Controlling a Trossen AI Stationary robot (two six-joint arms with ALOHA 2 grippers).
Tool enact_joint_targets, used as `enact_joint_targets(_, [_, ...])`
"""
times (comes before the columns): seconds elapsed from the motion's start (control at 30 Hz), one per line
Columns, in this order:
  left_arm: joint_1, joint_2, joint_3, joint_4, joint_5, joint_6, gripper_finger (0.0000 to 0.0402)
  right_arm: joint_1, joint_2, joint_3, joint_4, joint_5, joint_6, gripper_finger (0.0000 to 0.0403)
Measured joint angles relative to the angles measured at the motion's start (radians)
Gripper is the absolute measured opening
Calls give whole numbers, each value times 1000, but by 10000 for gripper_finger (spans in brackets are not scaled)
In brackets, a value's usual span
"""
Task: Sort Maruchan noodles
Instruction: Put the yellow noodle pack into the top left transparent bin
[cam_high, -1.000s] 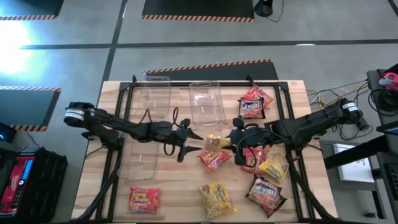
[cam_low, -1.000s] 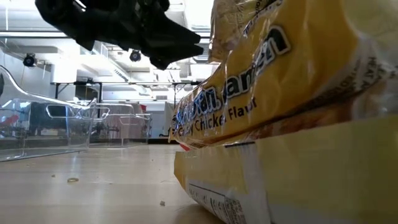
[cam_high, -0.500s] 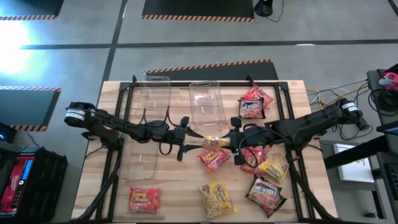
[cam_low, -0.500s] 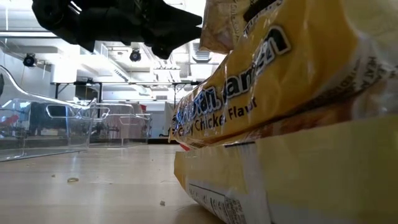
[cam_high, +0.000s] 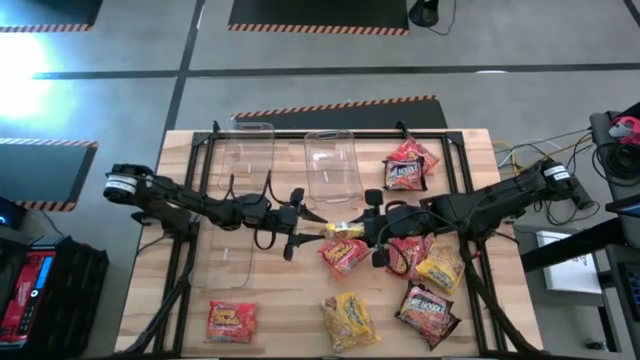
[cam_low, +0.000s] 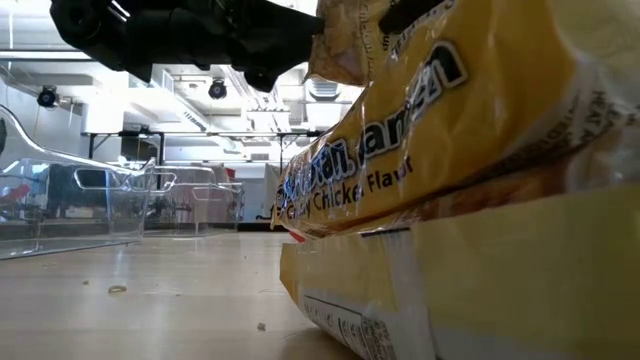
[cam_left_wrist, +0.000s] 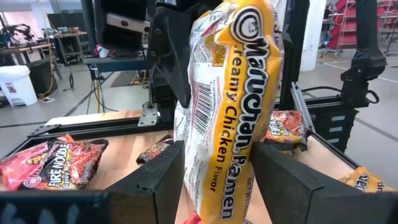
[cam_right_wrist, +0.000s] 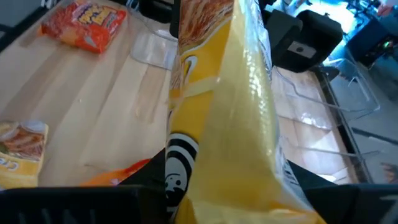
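A yellow Maruchan packet (cam_high: 343, 228) hangs in the air at the table's middle, standing on edge between both grippers. My right gripper (cam_high: 368, 228) is shut on it from the right. My left gripper (cam_high: 312, 225) is open. In the left wrist view its fingers (cam_left_wrist: 158, 177) stand on either side of the packet (cam_left_wrist: 230, 112), close against its faces; whether they touch does not show. Other packets lie flat on the table: red-orange (cam_high: 345, 255), (cam_high: 232, 320), yellow (cam_high: 348, 315), (cam_high: 438, 268), dark red (cam_high: 408, 165), (cam_high: 425, 308). My right gripper (cam_right_wrist: 230, 183) pinches the yellow packet's right-hand end (cam_right_wrist: 186, 155) between its two fingers, one on each flat face. The fingers come slanting down from the table's right. The packet is lifted clear of the table, on edge, reaching out toward my left gripper.
Clear bins stand at the far side (cam_high: 247, 160), (cam_high: 333, 165), and another lies near the left arm (cam_high: 222, 262). A large yellow packet (cam_low: 450, 200) fills the low view's right. Bare wood shows at the near left of the table (cam_high: 280, 310).
My right gripper has moved toward the table's left, carrying the yellow packet with it. The packet's free end now stands between my left gripper's fingers, where before a gap lay between packet and gripper.
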Motion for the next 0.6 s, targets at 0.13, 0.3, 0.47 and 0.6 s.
enact_joint_targets(0.13, [0, 0, 0, 0, 9, -18, 171, 0, 14, 21, -13, 23, -37, 116])
enact_joint_targets(0.3, [1, 6, 0, 4, 14, -42, 171, -1, 21, 38, -12, 48, -47, 116])
enact_joint_targets(0.47, [0, 14, 1, 5, 17, -57, 171, 0, 26, 47, -20, 49, -45, 115])
enact_joint_targets(0.6, [0, 16, 2, 12, 17, -57, 171, 0, 29, 47, -17, 49, -35, 117])
